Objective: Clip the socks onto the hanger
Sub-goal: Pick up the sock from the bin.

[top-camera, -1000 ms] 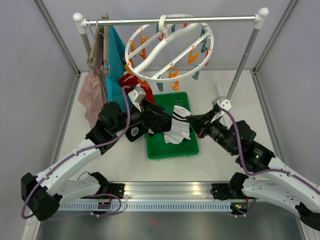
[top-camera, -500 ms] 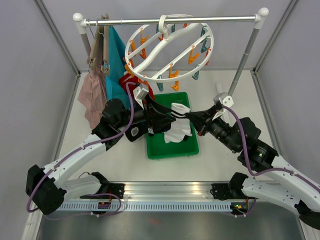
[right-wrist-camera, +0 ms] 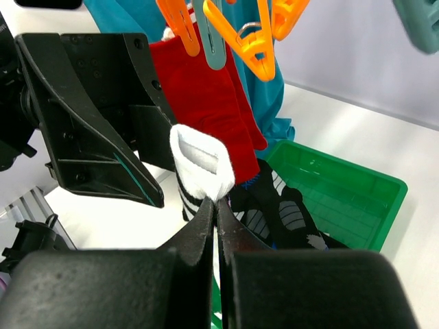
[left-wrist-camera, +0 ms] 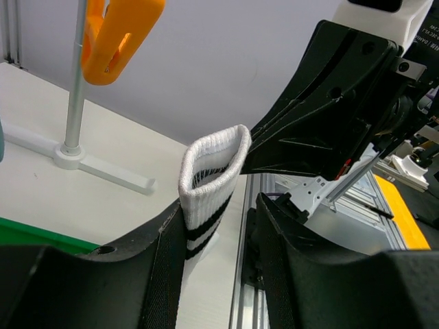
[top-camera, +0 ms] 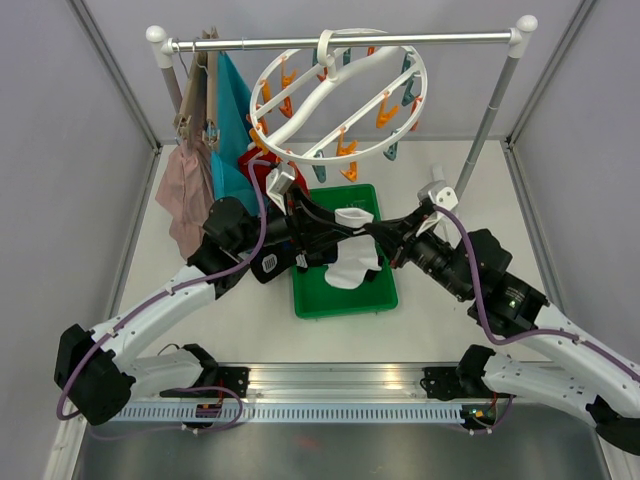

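White ribbed cotton is what I have closest: a white sock with black stripes (right-wrist-camera: 202, 168), lifted above the tray, its open cuff standing upright between my two tools. My right gripper (right-wrist-camera: 218, 205) is clenched on the cuff's edge, pinching it flat. My left gripper (left-wrist-camera: 219, 219) straddles the same cuff with its jaws apart; one finger lies against the ribbing and bare space shows at the other, so it has no hold.

Below lies the green plastic tray (top-camera: 345, 305), with dark patterned socks (right-wrist-camera: 288, 212) heaped in it. Beyond, a red garment hangs behind the round white plastic hanger (top-camera: 325, 95), whose orange plastic clips (right-wrist-camera: 250, 48) dangle just above my fingers. Farthest back is the metal rail (top-camera: 340, 42) carrying the hanger.

My judgement of the risks: the right pinch holds only a thin fold, so a tug from the left jaws closing off-centre could pull the cuff free and drop the sock into the tray. My fingers are also crowded together and could knock each other. Pushing up at a clip may swing the loosely hung ring away, so the clip misses the cuff.
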You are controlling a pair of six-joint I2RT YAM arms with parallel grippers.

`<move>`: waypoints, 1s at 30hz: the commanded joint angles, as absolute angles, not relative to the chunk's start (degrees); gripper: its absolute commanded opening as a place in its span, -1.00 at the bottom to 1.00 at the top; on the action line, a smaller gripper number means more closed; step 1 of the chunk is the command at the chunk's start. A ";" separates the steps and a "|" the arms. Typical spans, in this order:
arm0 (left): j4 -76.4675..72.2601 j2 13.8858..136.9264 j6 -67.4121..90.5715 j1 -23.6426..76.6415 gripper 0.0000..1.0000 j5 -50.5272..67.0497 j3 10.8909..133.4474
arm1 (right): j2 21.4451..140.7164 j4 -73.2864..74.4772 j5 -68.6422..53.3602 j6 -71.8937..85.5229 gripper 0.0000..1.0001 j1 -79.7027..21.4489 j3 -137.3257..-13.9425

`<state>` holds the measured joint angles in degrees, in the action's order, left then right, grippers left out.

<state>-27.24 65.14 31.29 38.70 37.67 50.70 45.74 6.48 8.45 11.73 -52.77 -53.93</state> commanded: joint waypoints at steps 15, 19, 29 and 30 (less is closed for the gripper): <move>-30.76 64.95 33.13 38.50 -0.15 38.67 51.42 | 48.16 2.64 8.79 12.13 -0.99 -53.00 -58.89; -30.67 64.78 32.87 38.50 -0.90 38.58 51.59 | 49.04 2.72 8.09 12.30 -0.99 -53.09 -59.32; -20.05 59.07 26.90 38.50 -0.95 30.86 49.66 | 48.26 3.17 13.17 4.24 0.04 -53.09 -59.94; -18.65 57.50 26.20 38.50 -0.95 29.63 48.96 | 48.16 2.73 13.27 3.35 0.07 -53.09 -59.85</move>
